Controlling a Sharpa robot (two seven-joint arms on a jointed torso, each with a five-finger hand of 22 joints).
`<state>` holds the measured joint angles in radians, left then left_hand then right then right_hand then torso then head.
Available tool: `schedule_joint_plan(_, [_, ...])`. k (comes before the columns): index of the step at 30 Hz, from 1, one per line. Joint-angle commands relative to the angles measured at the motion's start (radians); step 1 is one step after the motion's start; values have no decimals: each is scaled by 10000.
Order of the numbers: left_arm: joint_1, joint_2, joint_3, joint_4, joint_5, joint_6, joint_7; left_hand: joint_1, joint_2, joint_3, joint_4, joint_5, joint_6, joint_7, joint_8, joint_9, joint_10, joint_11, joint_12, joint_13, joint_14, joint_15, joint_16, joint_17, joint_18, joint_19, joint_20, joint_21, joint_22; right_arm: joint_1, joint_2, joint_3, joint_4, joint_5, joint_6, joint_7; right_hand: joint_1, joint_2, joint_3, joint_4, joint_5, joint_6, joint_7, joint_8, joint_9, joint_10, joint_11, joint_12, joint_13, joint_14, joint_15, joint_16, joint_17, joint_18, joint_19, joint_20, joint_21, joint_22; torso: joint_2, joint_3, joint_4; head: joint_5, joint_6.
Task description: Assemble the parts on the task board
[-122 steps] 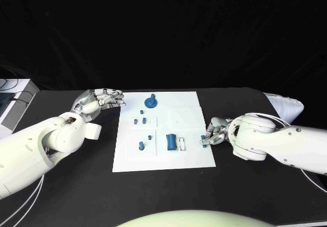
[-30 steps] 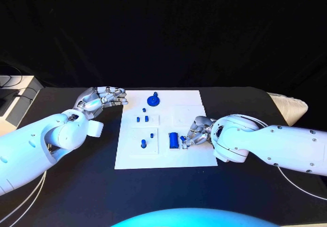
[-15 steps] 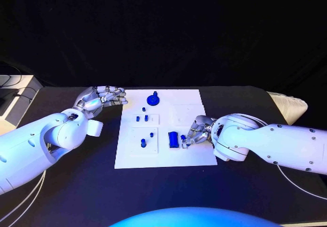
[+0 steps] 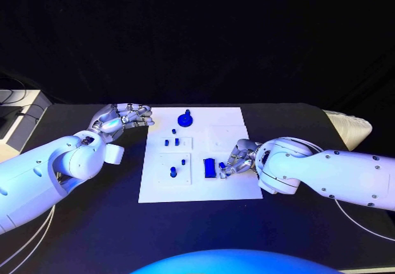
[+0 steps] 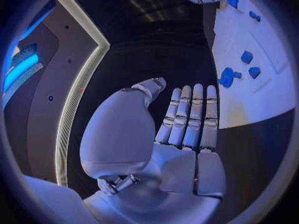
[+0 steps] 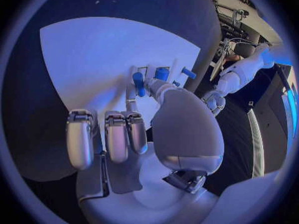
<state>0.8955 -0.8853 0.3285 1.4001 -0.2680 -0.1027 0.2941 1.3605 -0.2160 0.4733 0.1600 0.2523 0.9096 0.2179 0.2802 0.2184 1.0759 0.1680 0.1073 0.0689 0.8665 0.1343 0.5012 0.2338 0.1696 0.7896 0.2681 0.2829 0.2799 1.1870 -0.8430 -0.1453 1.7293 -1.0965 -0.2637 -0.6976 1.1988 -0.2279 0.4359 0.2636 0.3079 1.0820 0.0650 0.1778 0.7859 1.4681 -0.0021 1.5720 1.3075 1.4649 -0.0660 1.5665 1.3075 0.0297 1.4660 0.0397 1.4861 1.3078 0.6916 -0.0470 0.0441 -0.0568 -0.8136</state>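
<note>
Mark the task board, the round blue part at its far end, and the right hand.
task board (image 4: pixel 226 123): head view, bare white area
round blue part (image 4: pixel 185 120): head view, disc middle
right hand (image 4: pixel 236 160): head view, hand's middle

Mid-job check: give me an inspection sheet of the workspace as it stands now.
Surface: black table, task board at its middle.
Job's things: blue parts on the board: round knobbed part at the far edge, small pegs, blue block.
Clutter: nothing seen.
Hands: left hand beside the board's far left corner, holding nothing; right hand pinches a small blue part beside the block.
Cables: white cables under the left arm.
Surroundings: dark backdrop.
</note>
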Motion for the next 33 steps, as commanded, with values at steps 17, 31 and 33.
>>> schedule_joint_plan(17, [3, 18, 5, 30, -16, 148, 42, 75, 66, -112, 42, -64, -86, 10, -12, -27, -12, -1, -29, 14, -90, 12, 57, 25, 113, 98, 9, -97, -36, -38, 51, -4, 41, -50, -21, -12, -1022, -22, -1282, 285, 462, -10, 50, 118, -75, 1000, -34, -73, 2602, 1036, -37, 4, 2533, -129, 856, -49, -65, 2405, -6, 2, 2, 19, -30])
schedule_joint_plan(31, [3, 17, 5, 28, -19, 135, 38, 75, 66, -112, 42, -64, -86, 10, -12, -27, -12, -1, -29, 14, -90, 12, 57, 25, 113, 98, 9, -97, -36, -39, 21, -4, 21, -57, -108, 52, -1429, 235, -1877, 283, 501, -24, 24, 165, -105, 997, -54, -80, 2598, 1034, -50, -1, 2522, -126, 852, -57, -86, 2400, -14, 0, 4, 27, -39])
schedule_joint_plan(33, [3, 18, 5, 26, -19, 134, 38, 75, 66, -112, 42, -64, -86, 10, -12, -27, -12, -1, -29, 14, -90, 12, 57, 25, 113, 98, 9, -97, -36, -39, -17, -4, 31, -88, -129, 78, -1397, 251, -1886, 269, 524, -29, 22, 167, -107, 996, -56, -81, 2598, 1035, -52, 2, 2529, -128, 856, -58, -70, 2404, -15, 2, 4, 28, -35])
